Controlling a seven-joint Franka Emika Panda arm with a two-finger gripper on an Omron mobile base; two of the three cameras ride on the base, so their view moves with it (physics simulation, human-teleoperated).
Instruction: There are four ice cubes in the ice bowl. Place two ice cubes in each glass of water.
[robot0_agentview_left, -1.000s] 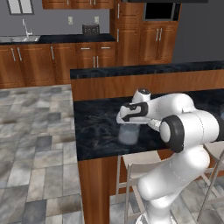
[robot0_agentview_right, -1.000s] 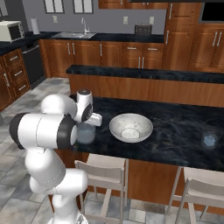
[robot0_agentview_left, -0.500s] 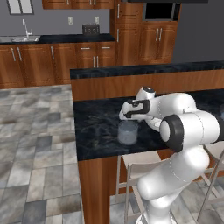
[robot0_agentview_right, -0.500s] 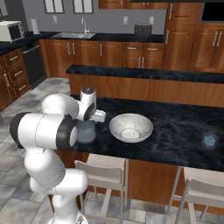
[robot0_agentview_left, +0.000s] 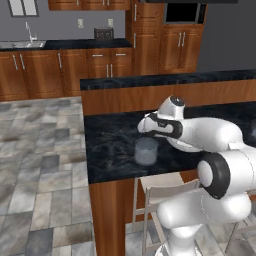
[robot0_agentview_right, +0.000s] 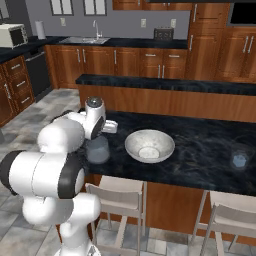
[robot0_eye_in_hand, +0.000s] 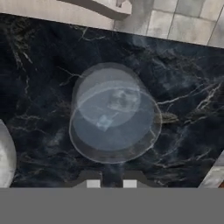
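Note:
The near glass of water (robot0_eye_in_hand: 114, 114) stands on the dark counter right under my gripper (robot0_eye_in_hand: 111, 183). The fingertips (robot0_eye_in_hand: 93, 183) sit apart with nothing between them. Two pale ice cubes (robot0_eye_in_hand: 105, 122) float inside this glass. From the base views, my gripper (robot0_agentview_left: 143, 131) hovers just above the same glass (robot0_agentview_left: 146, 151) (robot0_agentview_right: 97, 150). The ice bowl (robot0_agentview_right: 149, 145) rests to the right of it, and its rim (robot0_eye_in_hand: 4, 157) shows in the hand view. I cannot make out what lies in the bowl. A second glass (robot0_agentview_right: 240, 160) stands far right with a bluish cube in it.
A raised wooden bar ledge (robot0_agentview_right: 165, 85) runs behind the counter. Stools (robot0_agentview_right: 117, 197) (robot0_agentview_right: 232, 215) stand under the counter's front edge. The counter's left end (robot0_agentview_left: 89, 150) drops to tiled floor.
The hand has risen a little over the near glass and its fingers are apart. Bowl and glasses stay where they were.

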